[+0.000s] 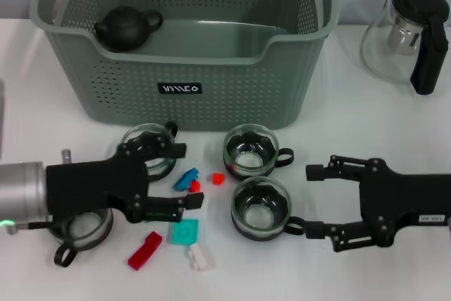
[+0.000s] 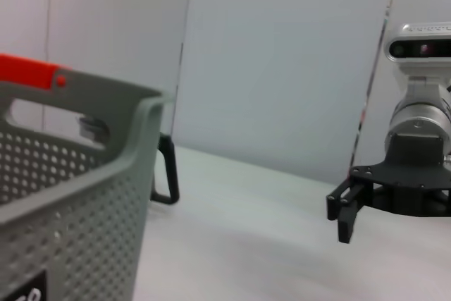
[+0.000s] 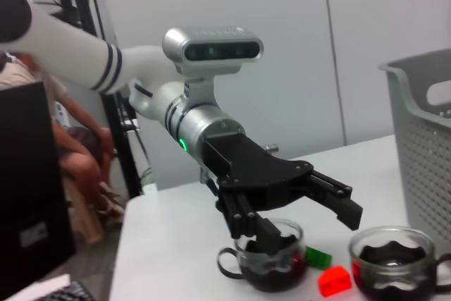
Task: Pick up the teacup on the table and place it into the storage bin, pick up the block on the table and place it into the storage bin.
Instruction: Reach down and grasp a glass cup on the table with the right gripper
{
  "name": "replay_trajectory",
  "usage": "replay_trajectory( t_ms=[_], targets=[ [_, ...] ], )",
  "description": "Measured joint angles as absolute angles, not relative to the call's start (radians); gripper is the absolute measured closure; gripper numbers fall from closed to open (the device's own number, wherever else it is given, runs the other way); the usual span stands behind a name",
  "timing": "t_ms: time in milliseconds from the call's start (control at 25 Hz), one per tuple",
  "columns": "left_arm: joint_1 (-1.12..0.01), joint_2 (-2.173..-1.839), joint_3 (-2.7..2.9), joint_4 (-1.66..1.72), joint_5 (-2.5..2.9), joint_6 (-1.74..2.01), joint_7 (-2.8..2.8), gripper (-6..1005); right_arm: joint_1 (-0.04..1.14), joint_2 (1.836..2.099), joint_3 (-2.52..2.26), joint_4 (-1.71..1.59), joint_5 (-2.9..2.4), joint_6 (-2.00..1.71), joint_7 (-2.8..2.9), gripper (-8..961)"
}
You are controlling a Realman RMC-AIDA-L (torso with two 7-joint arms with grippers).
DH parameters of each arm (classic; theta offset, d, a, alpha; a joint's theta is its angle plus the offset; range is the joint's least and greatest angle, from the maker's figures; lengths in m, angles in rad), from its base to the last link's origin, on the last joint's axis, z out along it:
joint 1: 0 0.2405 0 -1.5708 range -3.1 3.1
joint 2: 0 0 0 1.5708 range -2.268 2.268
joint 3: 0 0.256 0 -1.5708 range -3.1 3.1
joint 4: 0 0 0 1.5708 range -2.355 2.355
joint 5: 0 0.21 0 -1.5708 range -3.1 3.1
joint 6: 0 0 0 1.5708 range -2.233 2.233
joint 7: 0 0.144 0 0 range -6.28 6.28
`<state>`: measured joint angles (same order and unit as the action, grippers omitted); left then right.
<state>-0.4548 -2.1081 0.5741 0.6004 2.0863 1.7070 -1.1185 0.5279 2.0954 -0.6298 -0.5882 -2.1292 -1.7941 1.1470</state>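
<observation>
White bench (image 1: 394,132) against a pale wall. The bin (image 1: 183,68) stands at the far middle of the bench; every place below is given relative to it.

Inside the bin: one black teapot (image 1: 127,27) at its left rear. No cup or block can be seen in it, though much of its floor is hidden by the front wall.

In front of the bin: four glass cups. One (image 1: 146,147) sits just ahead of the front wall, left of the label. One (image 1: 248,149) is ahead of the front wall to the right, and one (image 1: 261,207) is nearer the robot than that. The fourth (image 1: 83,229) is farthest out on the left, partly under the left arm. Small blocks lie between the cups: blue (image 1: 186,178), two red pieces (image 1: 218,177), a teal square (image 1: 183,231), a red bar (image 1: 144,252) and a white piece (image 1: 199,256).

Right of the bin: a glass jug (image 1: 409,37), not a task item.

Left end effector (image 1: 173,177): in front of the bin's left half, jaws wide apart, holding nothing. The far finger lies over the first cup's rim, the near one by the teal square.

Right end effector (image 1: 316,201): in front of the bin's right corner, jaws wide apart, empty, just beside the two right-hand cups.

Assessment: neither placement appears done. One cup and one block remain to be gripped, lifted and released in the bin.
</observation>
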Motion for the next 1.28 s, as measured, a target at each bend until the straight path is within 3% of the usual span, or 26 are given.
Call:
replay_trajectory(
  t_ms=[360,720,960,1160,1280],
  targets=[
    [-0.419,-2.086,0.427,0.656,2.089,1.824,-1.119,64,0.607,2.098,-0.855,-0.793,-2.275,-1.782,1.521,8],
    [-0.423,-2.086,0.417,0.640,2.094,1.792,-1.114,65,0.735,2.100,-1.099,-0.942,-2.393,-1.761,1.757,9],
    [-0.422,-2.090,0.413,0.635,2.089,1.784,-1.113,64,0.786,2.104,-1.265,-1.011,-2.401,-1.729,1.833,93],
    [-0.420,-2.092,0.410,0.630,2.087,1.777,-1.111,64,0.786,2.106,-1.403,-1.080,-2.400,-1.632,1.897,272],
    [-0.419,-2.092,0.408,0.623,2.086,1.756,-1.110,65,0.787,2.107,-1.472,-1.089,-2.398,-1.581,1.914,278]
  ],
)
